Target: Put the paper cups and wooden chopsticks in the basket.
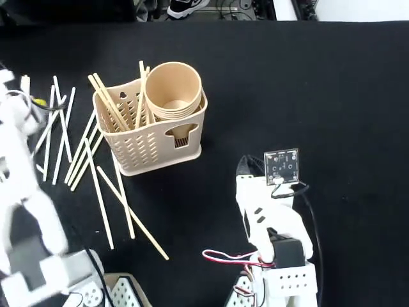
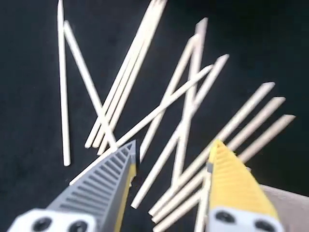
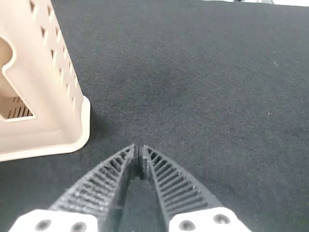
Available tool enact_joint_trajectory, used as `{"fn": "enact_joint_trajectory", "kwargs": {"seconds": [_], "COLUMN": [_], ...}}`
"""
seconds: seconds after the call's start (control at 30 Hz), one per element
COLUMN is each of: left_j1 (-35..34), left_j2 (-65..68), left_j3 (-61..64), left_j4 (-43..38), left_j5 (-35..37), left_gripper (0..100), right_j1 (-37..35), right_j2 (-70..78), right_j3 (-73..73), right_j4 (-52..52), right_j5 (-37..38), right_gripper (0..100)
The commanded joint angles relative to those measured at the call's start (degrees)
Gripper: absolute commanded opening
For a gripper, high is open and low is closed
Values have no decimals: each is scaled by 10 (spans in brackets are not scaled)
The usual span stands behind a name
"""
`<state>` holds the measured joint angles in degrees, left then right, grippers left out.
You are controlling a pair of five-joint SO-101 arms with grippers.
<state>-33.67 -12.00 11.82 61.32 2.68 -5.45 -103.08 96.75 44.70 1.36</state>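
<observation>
The beige slotted basket [image 1: 155, 131] holds stacked paper cups [image 1: 172, 89] and a few wooden chopsticks [image 1: 114, 105] standing upright. Several loose chopsticks [image 1: 70, 144] lie fanned on the black table to its left, and more chopsticks [image 1: 124, 208] lie in front of it. My left gripper [image 2: 175, 142] hangs open well above the crossed loose chopsticks [image 2: 159, 108], with a grey finger [image 2: 108, 179] on one side and a yellow finger [image 2: 231, 179] on the other. My right gripper [image 3: 139, 151] is shut and empty, low over the table near the basket's corner [image 3: 48, 96].
The white left arm [image 1: 22, 185] stands along the table's left edge. The right arm [image 1: 271, 220] sits at the front centre with a square tag [image 1: 282, 165] on its wrist. Black cloth [image 1: 319, 96] covers the table to the right and back.
</observation>
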Motion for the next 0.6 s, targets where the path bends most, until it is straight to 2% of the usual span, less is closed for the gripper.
{"fn": "enact_joint_trajectory", "kwargs": {"seconds": [0.0,0.17,0.37,0.47,0.57], "left_j1": [-45,-74,-105,-110,-99], "left_j2": [176,365,520,552,556], "left_j3": [-138,-257,-364,-378,-383], "left_j4": [4,8,9,17,59], "left_j5": [-7,-5,-4,-6,-7], "left_gripper": [242,238,227,145,31], "right_j1": [6,6,6,6,6], "right_j2": [-42,-42,-42,-42,-42], "right_j3": [-2,-2,-2,-2,-2], "right_j4": [1,1,1,1,1], "right_j5": [6,6,6,6,6], "right_gripper": [19,19,19,19,19]}}
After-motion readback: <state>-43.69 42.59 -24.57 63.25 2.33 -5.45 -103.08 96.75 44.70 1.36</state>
